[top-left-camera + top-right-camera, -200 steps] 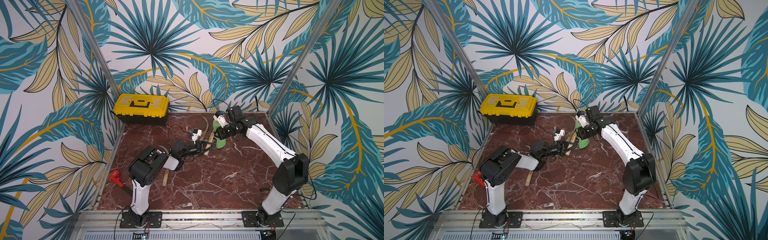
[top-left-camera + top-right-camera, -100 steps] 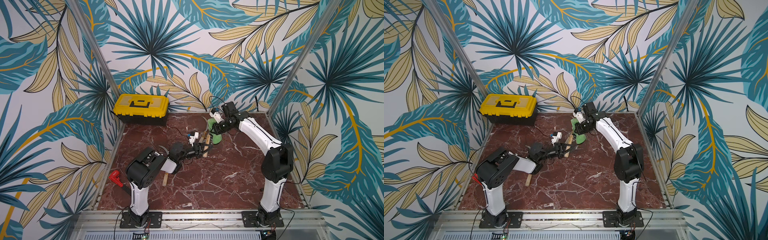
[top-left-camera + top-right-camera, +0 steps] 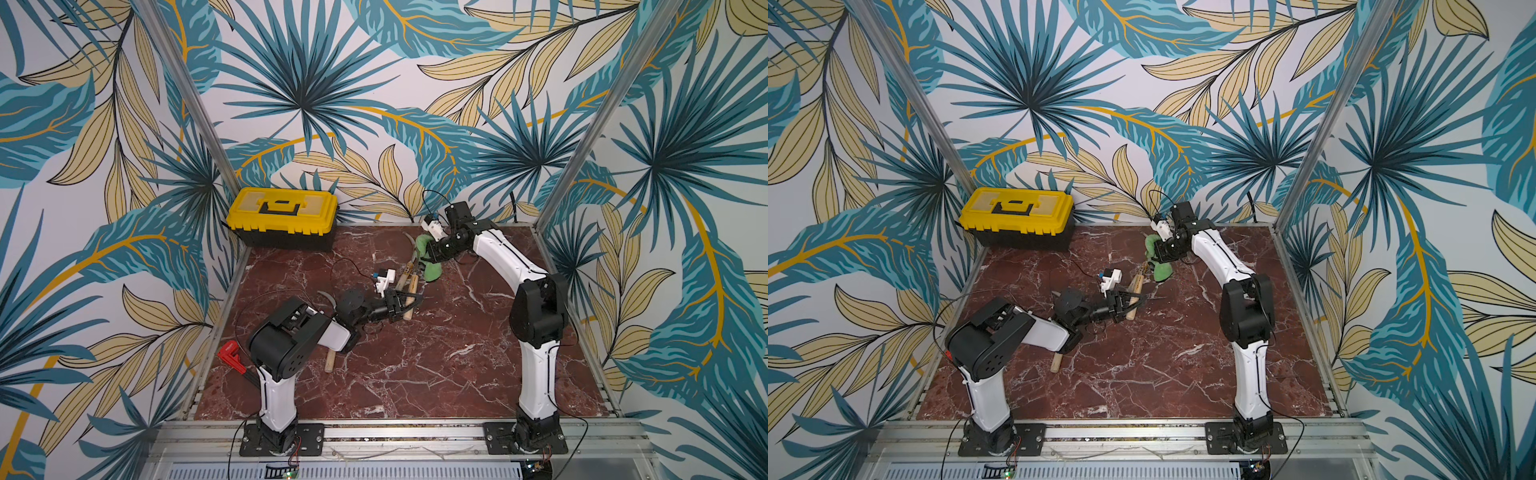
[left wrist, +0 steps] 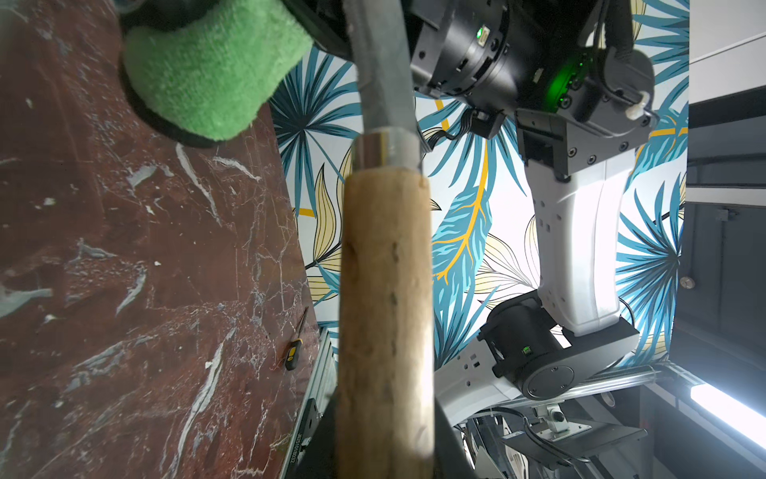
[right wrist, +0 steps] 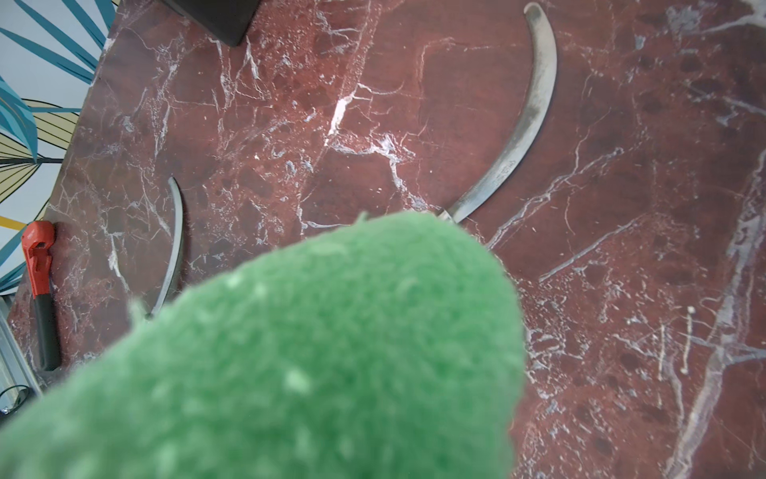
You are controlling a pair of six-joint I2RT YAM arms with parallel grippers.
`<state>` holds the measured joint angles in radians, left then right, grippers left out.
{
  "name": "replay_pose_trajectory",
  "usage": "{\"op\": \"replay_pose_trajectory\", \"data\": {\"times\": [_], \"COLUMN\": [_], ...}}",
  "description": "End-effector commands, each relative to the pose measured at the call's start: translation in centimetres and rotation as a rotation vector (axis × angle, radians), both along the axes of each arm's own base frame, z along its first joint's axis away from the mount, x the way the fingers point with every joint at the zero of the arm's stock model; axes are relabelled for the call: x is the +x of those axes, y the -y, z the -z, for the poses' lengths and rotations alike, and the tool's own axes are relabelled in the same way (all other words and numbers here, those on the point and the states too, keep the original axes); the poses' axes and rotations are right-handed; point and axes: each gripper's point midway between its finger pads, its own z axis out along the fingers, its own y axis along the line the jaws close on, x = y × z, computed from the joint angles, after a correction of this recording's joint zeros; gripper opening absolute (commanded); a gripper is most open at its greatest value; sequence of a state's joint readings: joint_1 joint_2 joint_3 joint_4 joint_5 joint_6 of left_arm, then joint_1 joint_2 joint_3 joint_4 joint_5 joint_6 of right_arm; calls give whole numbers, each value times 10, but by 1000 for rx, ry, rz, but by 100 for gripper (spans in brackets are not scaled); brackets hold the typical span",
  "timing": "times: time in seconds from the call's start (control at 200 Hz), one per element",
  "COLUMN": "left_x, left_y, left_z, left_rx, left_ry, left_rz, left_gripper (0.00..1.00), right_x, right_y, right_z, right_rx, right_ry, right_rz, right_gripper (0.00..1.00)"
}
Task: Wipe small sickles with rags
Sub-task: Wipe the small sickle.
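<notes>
Three of a kind are showing, each a thin curved grey blade on a pale wooden handle. The held sickle (image 4: 385, 311) is sitting in the left claw (image 3: 407, 301), whose jaws are clamped on the handle's lower end over the middle of the table (image 3: 415, 374). A bright metal ferrule is joining its grainy wood to a dull grey neck. The rag (image 4: 211, 70), a fuzzy green roll with a dark edge, is hanging just beside that neck, and the right claw (image 3: 432, 254) is gripping it tight.

The second sickle (image 5: 526, 124) is lying flat toward the back of the table. Its blade is streaked dark, and the rag is hiding its handle in the right wrist view. The third sickle (image 3: 330, 359) is lying partly under the left arm (image 3: 291, 336), with only the handle end and blade tip peeking out. Whether rag and metal are touching is hard to tell, and the left wrist view is cutting off the held blade.

A yellow toolbox (image 3: 282, 214) is sitting in the back left corner. A red-headed tool (image 5: 39, 269) is lying by the left edge.
</notes>
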<state>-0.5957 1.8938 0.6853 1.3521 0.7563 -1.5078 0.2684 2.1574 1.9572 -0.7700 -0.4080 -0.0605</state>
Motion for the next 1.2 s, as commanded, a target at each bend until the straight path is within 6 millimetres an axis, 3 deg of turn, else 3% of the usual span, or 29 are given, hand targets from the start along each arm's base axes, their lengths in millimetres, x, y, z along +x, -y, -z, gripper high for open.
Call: {"op": "replay_pose_trajectory", "data": {"times": [0.0,0.27,0.441,0.756,0.926,1.197], "left_x": [-42,-45,-46,-43,-37,-31], "left_y": [9,7,5,5,6,10], "left_z": [-29,-32,-24,-25,-29,-33], "left_rx": [-40,-44,-31,-32,-38,-47], "left_ry": [140,145,128,140,156,174], "left_rz": [165,162,151,138,125,127], "left_gripper": [0,0,0,0,0,0], "right_x": [28,44,45,12,-10,-38], "right_y": [4,32,47,54,57,44], "right_z": [-2,13,3,-23,-21,-16], "right_rx": [23,6,23,12,6,97], "right_ry": [72,33,21,16,-22,-110], "right_rz": [38,136,196,198,190,161], "right_gripper": [5,5,5,5,5,5]}}
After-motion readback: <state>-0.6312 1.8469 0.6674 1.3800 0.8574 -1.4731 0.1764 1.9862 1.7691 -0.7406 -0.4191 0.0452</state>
